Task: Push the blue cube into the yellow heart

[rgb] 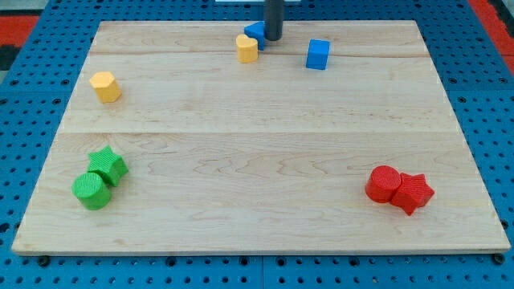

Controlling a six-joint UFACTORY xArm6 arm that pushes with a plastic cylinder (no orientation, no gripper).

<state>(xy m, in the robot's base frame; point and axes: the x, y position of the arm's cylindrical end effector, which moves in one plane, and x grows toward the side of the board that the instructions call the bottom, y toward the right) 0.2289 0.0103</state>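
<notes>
While the rod [273,16] is planted at the view's top edge, my tip [273,38] is seen touching a half-hidden blue block [254,32]. The yellow heart [246,48] is parked just below-left of it, and the blue cube [318,54] is left near its right; no jaws are fitted.

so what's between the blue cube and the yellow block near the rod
Nothing; bare board separates the blue cube from the yellow block in the camera view. My tip sits just above-right of the yellow block.

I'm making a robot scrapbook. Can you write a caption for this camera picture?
My tip sits at the view's top, between a blue block and the blue cube, near a yellow block.
</notes>
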